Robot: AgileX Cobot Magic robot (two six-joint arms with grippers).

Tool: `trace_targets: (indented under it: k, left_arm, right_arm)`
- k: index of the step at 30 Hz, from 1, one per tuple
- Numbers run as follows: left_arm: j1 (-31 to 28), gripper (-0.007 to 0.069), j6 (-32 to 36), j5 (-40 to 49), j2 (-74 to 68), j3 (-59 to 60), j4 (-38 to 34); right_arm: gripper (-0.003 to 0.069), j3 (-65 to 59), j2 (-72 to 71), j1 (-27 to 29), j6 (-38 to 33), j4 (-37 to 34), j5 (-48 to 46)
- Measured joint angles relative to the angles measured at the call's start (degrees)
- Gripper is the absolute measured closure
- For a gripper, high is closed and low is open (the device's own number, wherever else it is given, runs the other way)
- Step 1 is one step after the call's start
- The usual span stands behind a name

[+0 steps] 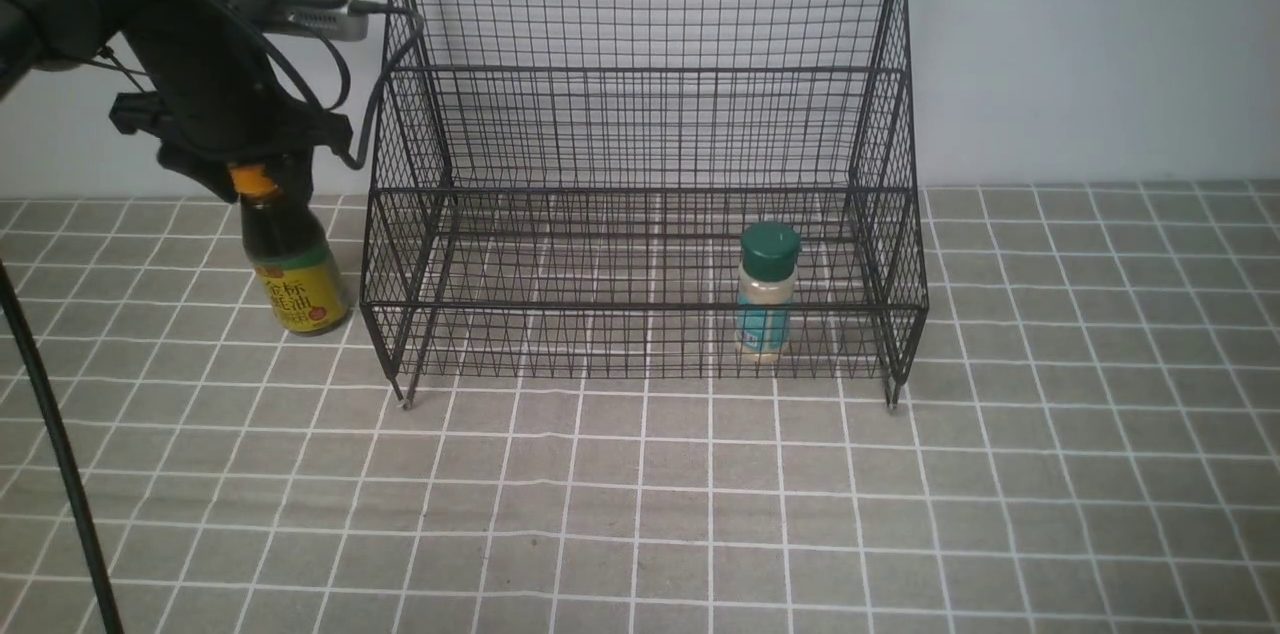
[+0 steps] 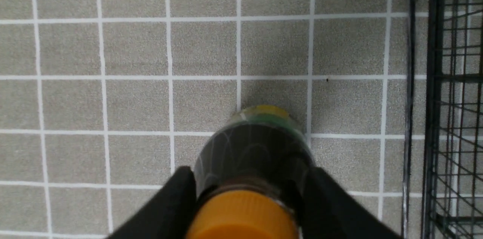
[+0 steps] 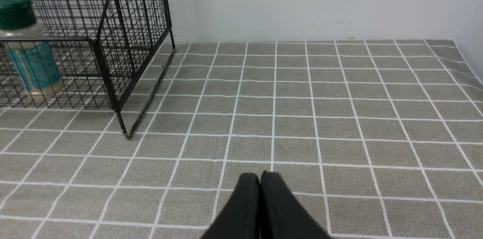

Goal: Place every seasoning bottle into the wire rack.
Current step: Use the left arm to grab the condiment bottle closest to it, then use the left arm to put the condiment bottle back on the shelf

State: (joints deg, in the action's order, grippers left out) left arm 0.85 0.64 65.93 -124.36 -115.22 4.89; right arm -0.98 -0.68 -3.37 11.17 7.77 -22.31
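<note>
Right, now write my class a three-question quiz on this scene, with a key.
1. True or false: the clear shaker with the dark green cap and teal label is inside the black wire-mesh rack.

2. Fill in the blank: the dark sauce bottle with the yellow-green label has an ____ cap.

3. Multiple choice: where is that sauce bottle?
A) in the rack, beside the shaker
B) in the right gripper
C) outside the rack, at the left gripper's fingers

Key: 1 true; 2 orange; 3 C.
</note>
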Motion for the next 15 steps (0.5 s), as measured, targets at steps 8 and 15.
trace_targets:
  k: [8, 15]
  left_arm:
    - [0.00, 0.0323, 0.00, 4.92, 2.08, -1.16, 0.43]
    - [0.00, 0.0323, 0.00, 6.22, 10.14, -8.68, -0.09]
  right_arm:
    - [0.0673, 0.00, 0.00, 0.00, 0.00, 0.00, 0.00]
    - [0.0673, 0.00, 0.00, 0.00, 0.00, 0.00, 0.00]
